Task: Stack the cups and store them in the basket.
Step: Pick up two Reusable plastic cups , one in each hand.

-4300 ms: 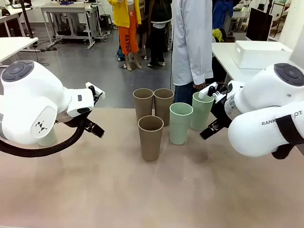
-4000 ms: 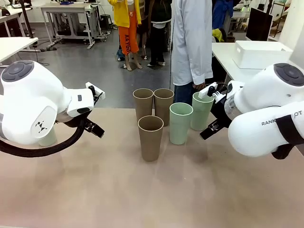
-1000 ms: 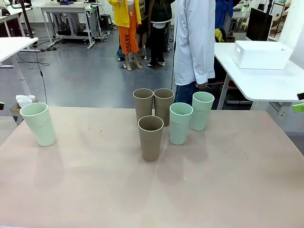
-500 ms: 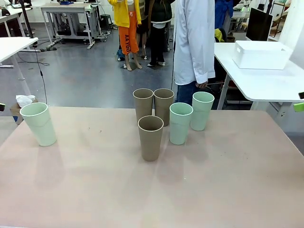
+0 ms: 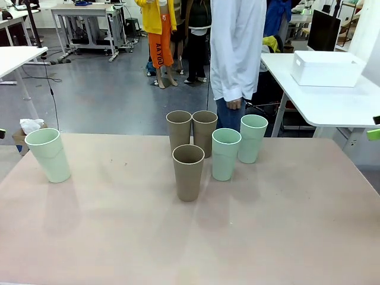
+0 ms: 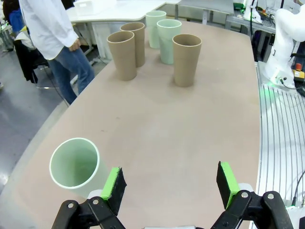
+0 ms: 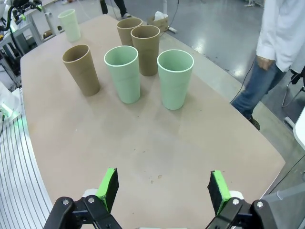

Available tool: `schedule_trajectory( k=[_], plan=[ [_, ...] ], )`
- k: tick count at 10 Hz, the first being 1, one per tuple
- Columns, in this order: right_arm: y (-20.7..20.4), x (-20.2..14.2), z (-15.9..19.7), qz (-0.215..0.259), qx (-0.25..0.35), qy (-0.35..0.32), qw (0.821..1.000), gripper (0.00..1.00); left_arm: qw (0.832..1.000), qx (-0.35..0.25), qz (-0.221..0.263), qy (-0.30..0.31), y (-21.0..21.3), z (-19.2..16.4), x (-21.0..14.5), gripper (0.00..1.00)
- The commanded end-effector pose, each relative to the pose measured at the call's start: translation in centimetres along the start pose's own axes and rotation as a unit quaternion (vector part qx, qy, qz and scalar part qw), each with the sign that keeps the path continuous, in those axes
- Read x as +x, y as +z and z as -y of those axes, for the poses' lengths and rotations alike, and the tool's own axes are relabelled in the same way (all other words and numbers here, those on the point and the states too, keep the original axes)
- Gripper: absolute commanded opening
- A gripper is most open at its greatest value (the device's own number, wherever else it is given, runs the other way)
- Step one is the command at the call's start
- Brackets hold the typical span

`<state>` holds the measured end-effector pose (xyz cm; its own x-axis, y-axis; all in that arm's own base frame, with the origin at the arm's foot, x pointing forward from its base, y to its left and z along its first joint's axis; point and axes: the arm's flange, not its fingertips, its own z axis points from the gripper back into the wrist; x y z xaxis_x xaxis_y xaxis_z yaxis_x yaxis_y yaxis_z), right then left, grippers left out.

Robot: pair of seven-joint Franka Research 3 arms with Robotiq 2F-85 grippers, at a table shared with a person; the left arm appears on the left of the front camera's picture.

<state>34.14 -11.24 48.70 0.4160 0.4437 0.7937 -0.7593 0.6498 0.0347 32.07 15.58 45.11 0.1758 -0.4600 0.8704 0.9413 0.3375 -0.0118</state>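
Tan cups (image 5: 188,172) and mint cups (image 5: 225,153) stand upright on table (image 5: 285,225); left gripper (image 6: 170,179) and right gripper (image 7: 163,188) jaws apart, empty.

Five cups (image 5: 189,172) clustered centre, sixth cup (image 5: 50,155) left

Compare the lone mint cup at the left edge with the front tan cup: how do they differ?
Colour: the lone mint cup is pale green, the front tan cup brown. Placing: the mint cup stands alone at the left edge of the table; the tan cup fronts the middle group. Both stand upright, empty, unstacked, same shape.
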Motion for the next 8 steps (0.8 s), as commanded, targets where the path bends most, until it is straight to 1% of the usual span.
schedule_trajectory(
  k=[1, 8],
  plan=[
    [0.17, 0.00, 0.37, 0.014, 0.006, 0.010, 1.000, 1.00, 1.000, 0.000, 0.014, -0.010, 0.03, -0.23, 0.06, 1.00],
    [0.17, 0.00, 0.37, 0.014, 0.006, 0.010, 1.000, 1.00, 1.000, 0.000, 0.014, -0.010, 0.03, -0.23, 0.06, 1.00]
  ],
)
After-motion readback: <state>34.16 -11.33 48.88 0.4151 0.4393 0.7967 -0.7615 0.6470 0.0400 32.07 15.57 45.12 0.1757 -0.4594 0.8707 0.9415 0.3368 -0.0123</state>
